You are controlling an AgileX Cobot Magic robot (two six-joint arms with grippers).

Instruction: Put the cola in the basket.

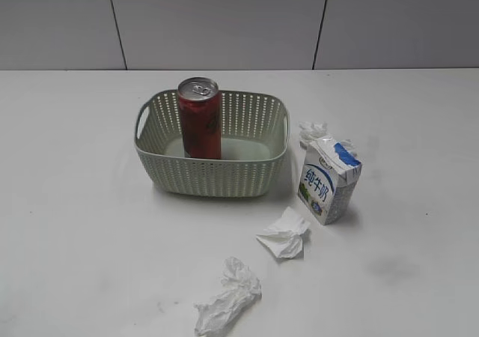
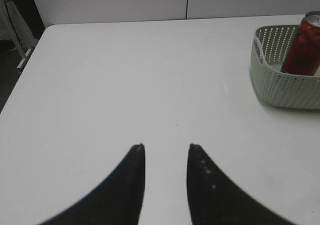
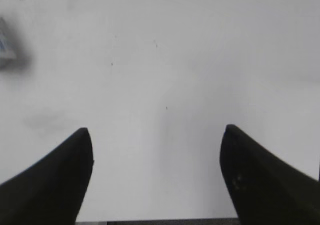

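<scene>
The red cola can [image 1: 200, 118] stands upright inside the pale green basket [image 1: 217, 175] at the table's middle. It also shows in the left wrist view [image 2: 303, 45], in the basket [image 2: 280, 85] at the far right. Neither gripper shows in the exterior view. My left gripper [image 2: 166, 146] is open and empty over bare table, well left of the basket. My right gripper [image 3: 156, 130] is wide open and empty over bare table.
A white-and-blue milk carton [image 1: 328, 180] stands right of the basket; a blurred bit of it shows in the right wrist view [image 3: 6, 47]. Crumpled tissues lie behind the carton [image 1: 314, 132], in front of the basket [image 1: 284, 234] and near the front edge [image 1: 227, 296].
</scene>
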